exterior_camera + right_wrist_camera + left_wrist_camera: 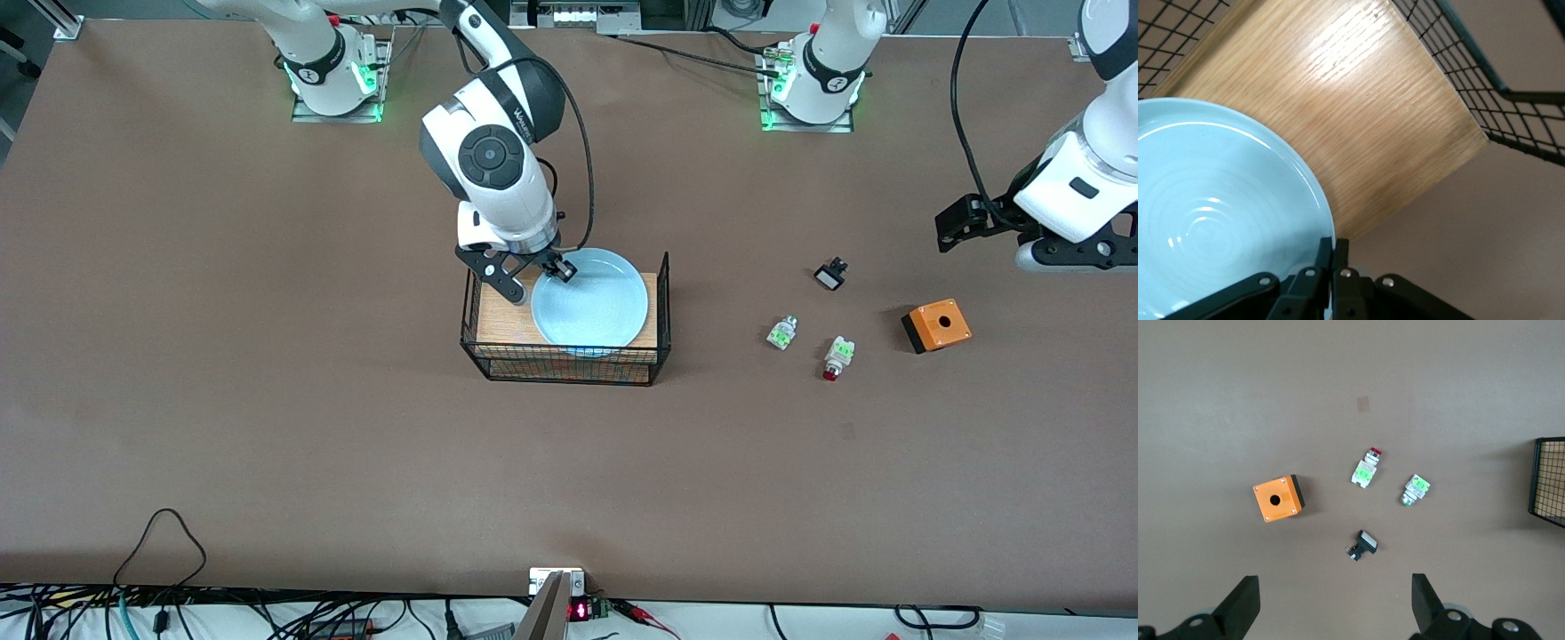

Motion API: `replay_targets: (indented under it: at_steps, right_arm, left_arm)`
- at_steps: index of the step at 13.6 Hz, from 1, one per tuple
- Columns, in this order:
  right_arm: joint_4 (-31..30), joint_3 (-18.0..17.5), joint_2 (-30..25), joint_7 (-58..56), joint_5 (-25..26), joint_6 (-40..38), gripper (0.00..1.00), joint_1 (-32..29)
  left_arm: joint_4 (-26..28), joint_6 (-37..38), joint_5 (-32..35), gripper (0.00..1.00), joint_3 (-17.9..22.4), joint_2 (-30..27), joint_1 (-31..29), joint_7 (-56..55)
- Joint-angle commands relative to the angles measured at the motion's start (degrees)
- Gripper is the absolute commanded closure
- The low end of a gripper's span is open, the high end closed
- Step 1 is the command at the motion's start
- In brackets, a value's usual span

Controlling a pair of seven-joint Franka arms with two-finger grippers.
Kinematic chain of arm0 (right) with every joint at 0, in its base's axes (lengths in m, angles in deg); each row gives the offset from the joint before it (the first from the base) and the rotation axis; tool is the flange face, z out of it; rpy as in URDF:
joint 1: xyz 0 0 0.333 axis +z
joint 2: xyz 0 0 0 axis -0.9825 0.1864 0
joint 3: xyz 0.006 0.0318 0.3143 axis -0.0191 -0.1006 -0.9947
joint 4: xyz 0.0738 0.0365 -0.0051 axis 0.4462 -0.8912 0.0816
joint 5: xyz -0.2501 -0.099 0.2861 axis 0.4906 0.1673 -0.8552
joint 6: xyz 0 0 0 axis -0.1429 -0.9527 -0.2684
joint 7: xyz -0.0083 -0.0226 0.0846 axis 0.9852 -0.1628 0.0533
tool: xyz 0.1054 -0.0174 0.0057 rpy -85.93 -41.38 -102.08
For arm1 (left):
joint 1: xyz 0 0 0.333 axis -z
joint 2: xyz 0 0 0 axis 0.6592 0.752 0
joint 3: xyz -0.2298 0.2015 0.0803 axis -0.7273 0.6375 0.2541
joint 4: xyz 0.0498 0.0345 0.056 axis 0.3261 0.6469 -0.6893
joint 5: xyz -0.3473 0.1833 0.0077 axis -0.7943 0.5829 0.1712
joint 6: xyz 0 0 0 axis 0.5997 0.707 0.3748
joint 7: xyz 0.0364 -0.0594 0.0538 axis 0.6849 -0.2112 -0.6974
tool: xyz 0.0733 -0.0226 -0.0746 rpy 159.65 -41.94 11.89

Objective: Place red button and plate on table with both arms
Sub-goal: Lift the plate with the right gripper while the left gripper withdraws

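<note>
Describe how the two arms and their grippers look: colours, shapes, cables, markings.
Both arms are glossy white with rounded shells, dark grey joints and green-lit bases. The right arm has a round grey joint cap, white lettering and a black cable looping beside it. The left arm trails a black cable. The right gripper and left gripper are black, two-fingered.

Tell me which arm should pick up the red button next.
Left. The left gripper hangs open over the table near the red button, while the right gripper is shut on the plate rim at the wire basket.
</note>
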Motion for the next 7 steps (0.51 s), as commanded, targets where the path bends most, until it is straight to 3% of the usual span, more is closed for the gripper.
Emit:
replay_targets:
  at_steps: [1, 7]
  right_arm:
    - [-0.1, 0.8, -1.1, 1.3, -0.9, -0.7, 1.00, 1.3]
    - [-0.1, 0.5, -4.8, 1.9, -0.9, -5.0, 1.00, 2.0]
  left_arm:
    - [-1.1, 1.2, -4.3, 0.00, 0.1, -0.2, -1.9, 2.0]
    - [-1.0, 3.1, -4.3, 0.00, 0.0, -0.3, -2.8, 2.0]
